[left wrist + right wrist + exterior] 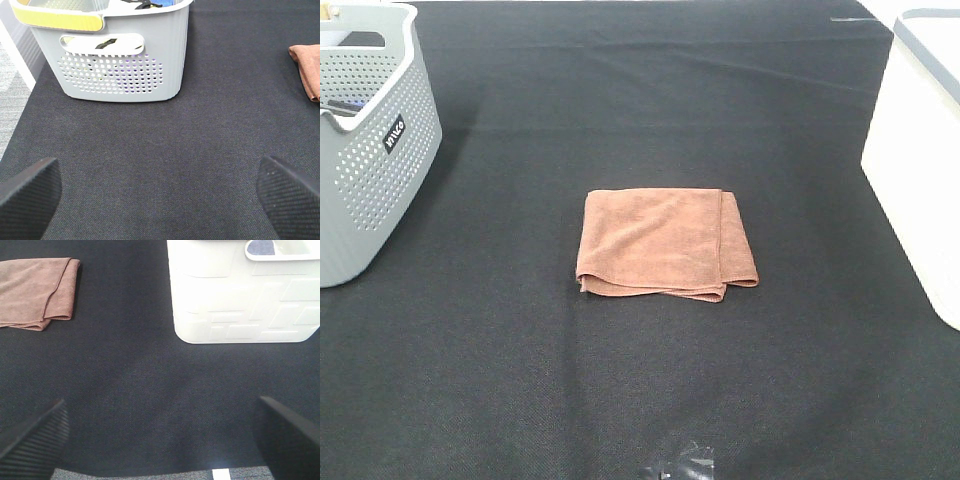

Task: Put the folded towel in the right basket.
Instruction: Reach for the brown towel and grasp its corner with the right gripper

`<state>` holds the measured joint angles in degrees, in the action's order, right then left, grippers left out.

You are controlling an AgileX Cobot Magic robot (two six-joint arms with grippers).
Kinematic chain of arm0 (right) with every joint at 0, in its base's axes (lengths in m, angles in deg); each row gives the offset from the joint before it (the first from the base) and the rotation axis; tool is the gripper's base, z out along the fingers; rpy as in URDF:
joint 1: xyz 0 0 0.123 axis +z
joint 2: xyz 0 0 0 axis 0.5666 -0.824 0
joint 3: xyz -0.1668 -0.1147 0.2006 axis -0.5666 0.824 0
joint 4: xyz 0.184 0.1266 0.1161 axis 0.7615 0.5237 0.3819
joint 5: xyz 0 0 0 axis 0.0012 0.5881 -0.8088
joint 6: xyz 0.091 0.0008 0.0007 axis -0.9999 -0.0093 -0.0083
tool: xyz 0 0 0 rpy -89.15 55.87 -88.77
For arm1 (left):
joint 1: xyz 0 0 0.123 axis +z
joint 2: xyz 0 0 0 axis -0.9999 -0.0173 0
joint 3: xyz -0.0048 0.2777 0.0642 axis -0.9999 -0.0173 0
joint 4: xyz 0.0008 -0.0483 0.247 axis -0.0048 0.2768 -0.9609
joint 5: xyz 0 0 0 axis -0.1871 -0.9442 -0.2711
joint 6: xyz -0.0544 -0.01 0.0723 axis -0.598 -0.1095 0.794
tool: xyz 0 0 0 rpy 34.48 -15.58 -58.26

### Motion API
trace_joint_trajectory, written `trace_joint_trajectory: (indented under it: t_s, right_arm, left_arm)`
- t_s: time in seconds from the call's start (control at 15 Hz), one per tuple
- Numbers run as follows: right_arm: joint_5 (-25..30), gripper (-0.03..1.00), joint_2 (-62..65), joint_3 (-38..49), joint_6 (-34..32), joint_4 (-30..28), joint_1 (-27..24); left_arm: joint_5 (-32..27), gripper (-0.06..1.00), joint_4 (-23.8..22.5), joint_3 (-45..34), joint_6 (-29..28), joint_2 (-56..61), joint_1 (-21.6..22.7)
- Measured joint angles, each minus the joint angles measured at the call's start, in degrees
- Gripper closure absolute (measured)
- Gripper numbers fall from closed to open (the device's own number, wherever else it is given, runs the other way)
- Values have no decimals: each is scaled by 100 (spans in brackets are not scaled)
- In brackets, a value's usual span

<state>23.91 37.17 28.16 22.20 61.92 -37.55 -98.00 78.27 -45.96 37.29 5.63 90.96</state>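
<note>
A folded brown towel [665, 243] lies flat on the black table in the middle of the exterior view. Its edge shows in the left wrist view [307, 70] and a larger part in the right wrist view [35, 292]. The right basket [920, 150] is white and stands at the right edge; it also shows in the right wrist view [240, 295]. My left gripper [160, 192] is open and empty above bare cloth. My right gripper [160, 432] is open and empty near the table's front edge. Neither arm shows in the exterior view.
A grey perforated basket [370, 140] stands at the far left, holding some items; it also shows in the left wrist view [125, 55]. A small crumpled clear wrapper [680, 465] lies at the table's front edge.
</note>
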Motion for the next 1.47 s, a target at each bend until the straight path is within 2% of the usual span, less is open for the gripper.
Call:
trace_joint_trajectory:
  t_s: [1.07, 1.2, 1.27, 1.47]
  right_arm:
    - [0, 1, 0, -6, 11, 17, 0]
    - [206, 1, -985, -390, 17, 160, 0]
    - [206, 1, -985, -390, 17, 160, 0]
    - [619, 1, -3134, -1633, 23, 567, 0]
  left_arm:
    - [0, -5, 0, 0, 0, 0, 0]
    - [0, -5, 0, 0, 0, 0, 0]
    - [0, -5, 0, 0, 0, 0, 0]
    - [0, -5, 0, 0, 0, 0, 0]
